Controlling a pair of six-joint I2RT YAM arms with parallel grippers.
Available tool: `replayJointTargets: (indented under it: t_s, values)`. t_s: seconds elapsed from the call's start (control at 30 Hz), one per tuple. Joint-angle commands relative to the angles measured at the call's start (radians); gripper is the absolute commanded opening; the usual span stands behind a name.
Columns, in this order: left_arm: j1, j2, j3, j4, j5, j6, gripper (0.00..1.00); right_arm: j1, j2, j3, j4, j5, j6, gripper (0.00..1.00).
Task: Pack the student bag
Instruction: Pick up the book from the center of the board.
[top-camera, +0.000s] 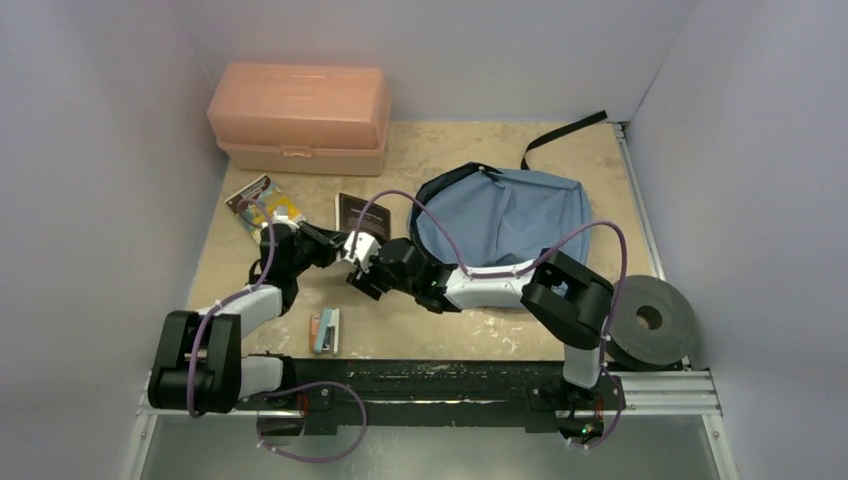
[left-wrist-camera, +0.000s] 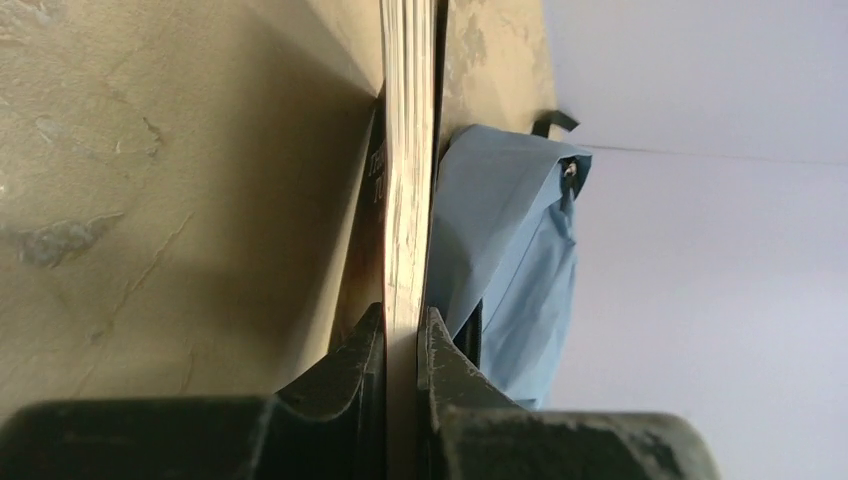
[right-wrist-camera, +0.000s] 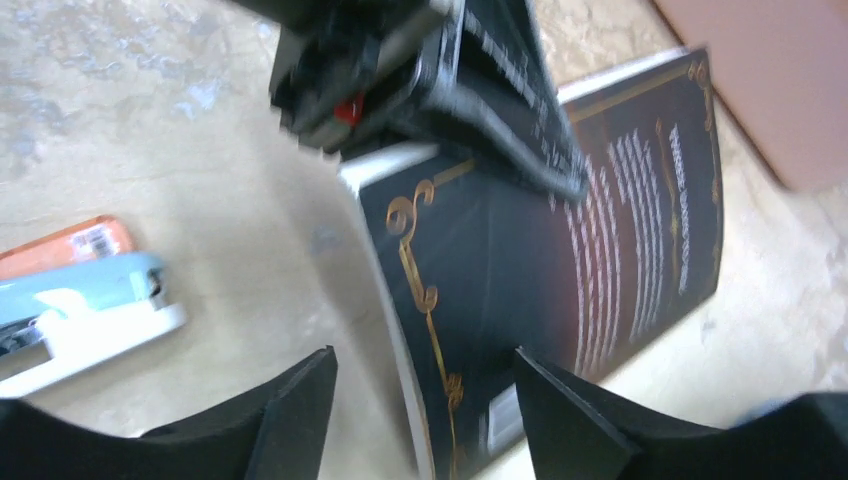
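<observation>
Two robot arms worked at one dark book (top-camera: 352, 212) on a beige table (top-camera: 440, 150), seen from above and from both wrists. The left gripper (left-wrist-camera: 404, 340) was clamped narrowly on the book's page edge, holding it by a thin strip near the middle of one side. The book stood tilted, with its far edge down at the table. The right gripper (right-wrist-camera: 422, 358) reached across from the right with its jaws standing apart. Its wrist view showed the book's black cover, with gold scrollwork and white print, beyond and between them, and it gripped nothing.

The student bag (top-camera: 510, 215), a dusty-blue backpack, lay flat on the table just right of the book. Its dark-lined rim faced the book, and one black strap trailed toward the back wall. How far its mouth was open could not be told.

A pale blue stapler (top-camera: 325, 330) lay near the arms, and a colourful booklet (top-camera: 262, 205) lay left of the book. A salmon-pink plastic box (top-camera: 300, 115) sat at the back, and a black roll (top-camera: 675, 320) at the right.

Likely risks were these. Such a shallow pinch could let the book pivot or slip out once lifted. The open right jaws, so close, could knock it loose. A limp bag mouth could catch the book's corner, so the bag would slide away instead of taking the book
</observation>
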Motion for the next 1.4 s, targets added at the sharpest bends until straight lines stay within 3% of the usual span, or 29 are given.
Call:
replayJointTargets:
  t_s: [0.0,0.13,0.37,0.47,0.5,0.57,0.6,0.7,0.8,1.03,1.2,1.3,1.37]
  values:
    - [-0.029,-0.137,0.125,-0.273,-0.039,0.152,0.00,0.013,-0.123,-0.130,0.096,0.081,0.114,0.77]
    - [-0.082,-0.232,0.182,-0.479,-0.109,0.158,0.00,0.056,-0.143,-0.216,0.226,0.160,0.101,0.94]
    - [-0.148,-0.331,0.200,-0.668,-0.191,0.052,0.00,0.153,-0.066,-0.166,0.369,0.562,-0.002,0.93]
    - [-0.155,-0.366,0.203,-0.740,-0.230,0.043,0.00,0.165,-0.060,-0.138,0.379,0.627,-0.022,0.82]
    - [-0.155,-0.382,0.204,-0.766,-0.248,0.043,0.00,0.165,-0.063,-0.135,0.368,0.612,-0.021,0.69]
    - [-0.155,-0.398,0.209,-0.800,-0.276,0.046,0.06,0.165,-0.068,-0.137,0.342,0.557,-0.018,0.33]
    - [-0.155,-0.399,0.213,-0.810,-0.284,0.053,0.13,0.165,-0.071,-0.150,0.343,0.527,-0.017,0.21]
    - [-0.153,-0.359,0.239,-0.815,-0.287,0.087,0.34,0.169,-0.083,-0.193,0.357,0.445,-0.034,0.00]
    - [-0.135,-0.280,0.298,-0.835,-0.257,0.136,0.50,0.173,-0.104,-0.230,0.372,0.415,-0.058,0.00]
    - [-0.096,-0.223,0.345,-0.831,-0.228,0.159,0.65,0.183,-0.147,-0.293,0.386,0.426,-0.076,0.00]
    - [-0.093,-0.183,0.372,-0.813,-0.176,0.157,0.66,0.212,-0.139,-0.301,0.392,0.470,-0.091,0.00]
    - [-0.093,-0.172,0.353,-0.768,-0.138,0.141,0.57,0.220,-0.131,-0.292,0.398,0.494,-0.095,0.00]
    - [-0.093,-0.177,0.325,-0.727,-0.108,0.117,0.45,0.221,-0.129,-0.286,0.395,0.501,-0.088,0.00]
